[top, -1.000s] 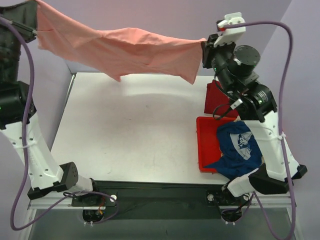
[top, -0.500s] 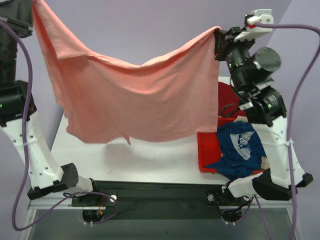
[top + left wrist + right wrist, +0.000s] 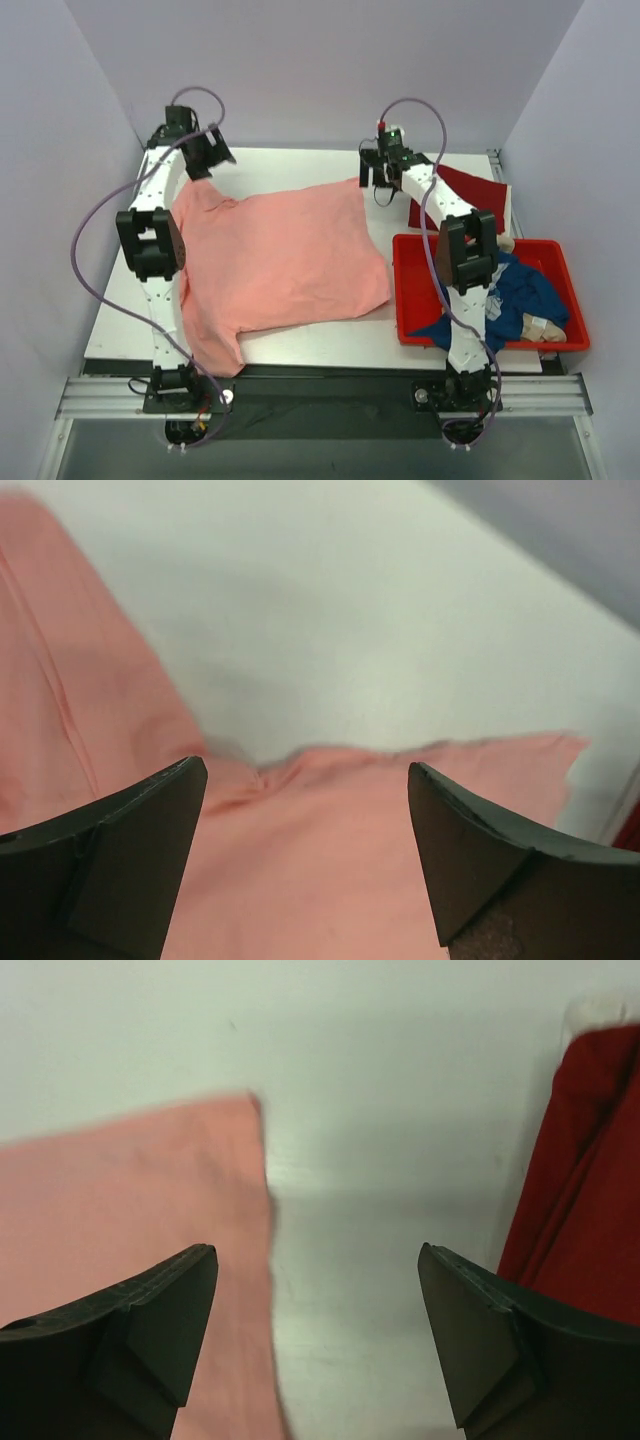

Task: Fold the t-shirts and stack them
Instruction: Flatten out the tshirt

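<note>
Gripping, left fingers (image 3: 110, 860): spread wide, pinching nothing; the gap between them shows the salmon-pink short-sleeved cloth t-shirt (image 3: 330, 860) and a strip of bare bench.
Gripping, right fingers (image 3: 130, 1330): spread wide, nothing held; bare bench fills the gap, with a corner of the pink shirt on one side and the dark red cloth t-shirt (image 3: 580, 1180) on the other.
Left fingers, place: at the far-left corner of the pink shirt, low over the cloth.
Right fingers, place: at the far-right corner of the pink shirt, between it and the dark red shirt.
Pink shirt: lying spread out flat on the white bench (image 3: 290, 165), mid-left, with one sleeve reaching toward the near edge; the left arm (image 3: 160, 240) stretches over its left side.
Dark red shirt: flat on the bench at far right, just behind the rigid red plastic tub (image 3: 405, 290).
Navy blue cloth t-shirt (image 3: 525, 290): bunched inside the tub, part of it draped over the near rim; the right arm (image 3: 465, 260) crosses above it.
</note>
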Robot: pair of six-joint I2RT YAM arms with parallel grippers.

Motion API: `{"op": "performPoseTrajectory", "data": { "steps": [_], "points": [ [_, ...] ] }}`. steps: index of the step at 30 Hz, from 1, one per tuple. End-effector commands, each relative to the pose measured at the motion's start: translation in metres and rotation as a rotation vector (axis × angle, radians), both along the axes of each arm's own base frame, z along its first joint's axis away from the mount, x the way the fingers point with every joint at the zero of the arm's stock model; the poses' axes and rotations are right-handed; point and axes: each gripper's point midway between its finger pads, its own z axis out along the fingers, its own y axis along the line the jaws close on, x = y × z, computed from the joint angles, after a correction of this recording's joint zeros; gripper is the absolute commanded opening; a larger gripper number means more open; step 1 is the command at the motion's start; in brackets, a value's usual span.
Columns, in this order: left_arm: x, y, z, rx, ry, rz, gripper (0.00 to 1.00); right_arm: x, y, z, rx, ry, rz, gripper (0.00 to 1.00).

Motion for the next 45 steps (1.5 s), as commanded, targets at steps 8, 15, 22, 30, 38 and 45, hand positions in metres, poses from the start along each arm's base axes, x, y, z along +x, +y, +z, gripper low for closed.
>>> {"op": "performPoseTrajectory", "data": {
  "steps": [8, 15, 22, 30, 38, 45],
  "points": [
    [-0.121, -0.022, 0.047, 0.202, 0.020, -0.073, 0.96, -0.069, 0.027, 0.060, 0.216, 0.020, 0.130, 0.86],
    [-0.195, -0.004, 0.001, 0.167, 0.122, -0.001, 0.97, -0.141, 0.101, 0.028, 0.345, 0.202, 0.380, 0.86],
    [-0.223, 0.035, -0.032, 0.165, 0.194, 0.069, 0.97, -0.173, 0.129, -0.034, 0.356, 0.384, 0.436, 0.84],
    [-0.234, 0.042, -0.102, 0.034, 0.308, 0.086, 0.97, -0.165, 0.096, -0.084, 0.337, 0.532, 0.274, 0.83],
    [-0.210, 0.034, -0.144, 0.032, 0.353, -0.019, 0.96, -0.165, 0.056, -0.110, 0.296, 0.607, 0.163, 0.83],
    [-0.169, 0.024, -0.160, 0.066, 0.349, -0.092, 0.96, -0.163, 0.034, -0.126, 0.218, 0.667, 0.069, 0.84]
  ]
}}
